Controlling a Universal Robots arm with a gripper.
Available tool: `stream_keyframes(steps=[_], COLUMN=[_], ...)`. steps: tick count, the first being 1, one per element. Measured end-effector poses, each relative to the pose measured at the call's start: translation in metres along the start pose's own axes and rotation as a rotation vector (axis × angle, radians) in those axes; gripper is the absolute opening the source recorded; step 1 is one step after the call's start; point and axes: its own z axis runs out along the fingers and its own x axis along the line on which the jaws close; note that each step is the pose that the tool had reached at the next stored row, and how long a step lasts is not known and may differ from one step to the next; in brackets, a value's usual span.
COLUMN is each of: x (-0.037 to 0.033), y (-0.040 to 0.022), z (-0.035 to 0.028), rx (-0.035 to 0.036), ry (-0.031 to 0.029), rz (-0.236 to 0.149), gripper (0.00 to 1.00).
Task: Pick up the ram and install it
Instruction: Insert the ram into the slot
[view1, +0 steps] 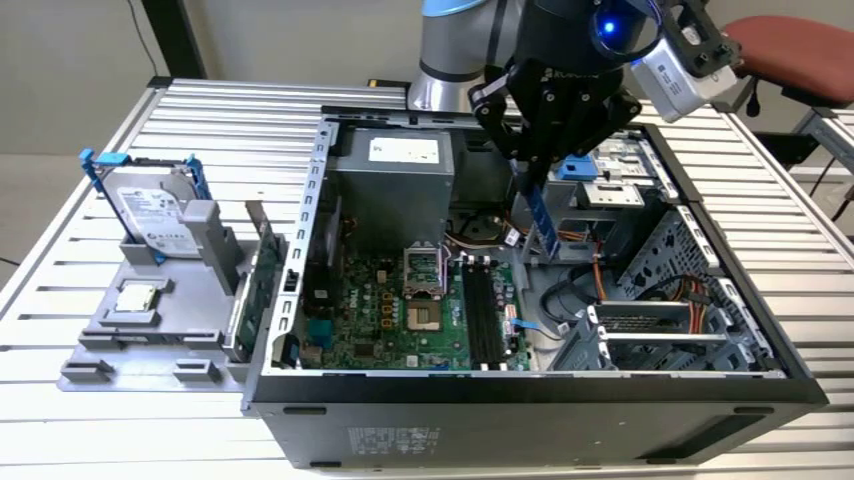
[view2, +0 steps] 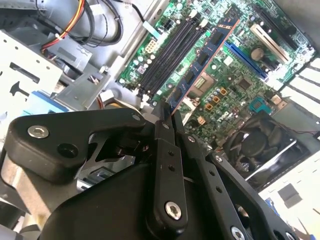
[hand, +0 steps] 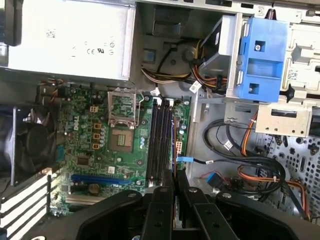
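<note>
One gripper (view2: 167, 111) is clamped on the ram (view2: 202, 62) by one end. It looks thin, stiff and breakable, so hold its flat sides.

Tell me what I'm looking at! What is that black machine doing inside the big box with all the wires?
That is a robot arm with a black metal claw at its end. The exterior view comes from a camera off the arm. Both wrist views come from cameras riding on the arm, looking past the claw. On the silver slatted table lies an open grey computer case with a green circuit board inside. The claw is pinching a long thin dark-blue memory stick above the board, not yet in the long black slots. At the exterior view's left, a silver hard drive stands in a grey holder.
</note>
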Motion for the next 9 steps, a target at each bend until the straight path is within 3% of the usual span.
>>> stream_keyframes(steps=[5, 9], x=[-0.0032, -0.0077], y=[-0.0002, -0.0004], z=[0.0045, 0.0077], rx=[0.0006, 0.0002], ry=[0.0008, 0.0126], rz=[0.023, 0.027], gripper=[0.00, 0.00])
